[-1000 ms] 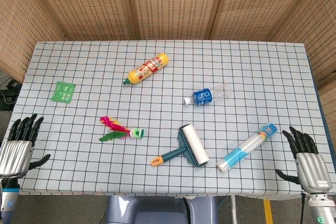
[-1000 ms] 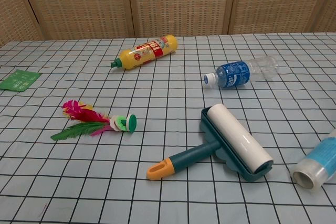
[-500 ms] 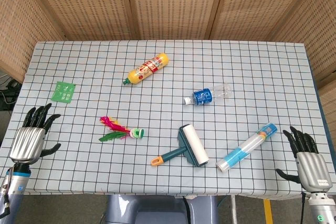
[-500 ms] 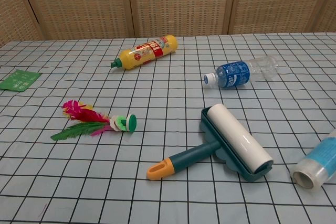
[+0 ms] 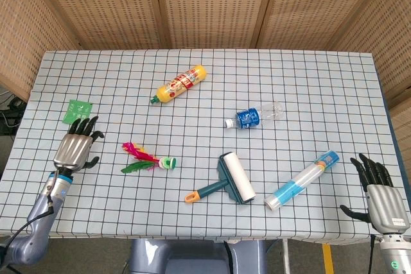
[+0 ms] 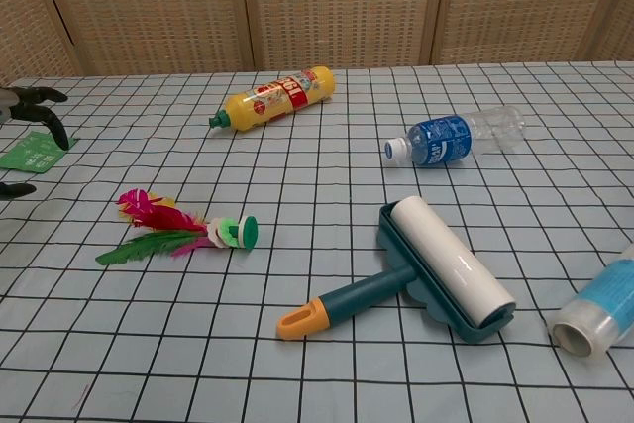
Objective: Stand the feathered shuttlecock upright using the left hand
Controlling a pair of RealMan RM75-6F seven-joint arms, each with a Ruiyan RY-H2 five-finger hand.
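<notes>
My left hand (image 5: 76, 147) hung over the left part of the frame in the head view, fingers apart and holding nothing, well short of the feathered shuttlecock (image 5: 149, 159); my right hand (image 5: 380, 190) sat at the lower right corner, likewise spread and empty, well apart from everything. The shuttlecock lay on its side left of centre, feathers (image 6: 151, 228) pointing toward the left edge and its green base (image 6: 247, 232) toward the middle; in the chest view only my left fingertips (image 6: 35, 111) showed at the far left edge, above the green packet (image 6: 35, 152). What worried me was the feathers; they looked soft, splayed and light, pink and green quills fanning loosely, and I judged that closing on them alone would bend them, or let the thing pivot and flop back down; the base looked like stacked discs, a small hard rim easy to nudge away across the smooth checked tablecloth (image 5: 212, 81); a sideways brush could have rolled it toward the lint roller (image 5: 230, 179), whose white drum and teal handle lay near, to the lower right. Even once tipped up, I suspected the narrow base could topple if I let go crookedly. The yellow bottle (image 5: 180, 84), the clear water bottle (image 5: 253, 116) and the film roll (image 5: 302, 180) all lay on their sides well clear; glossy cylinders, no concern.
</notes>
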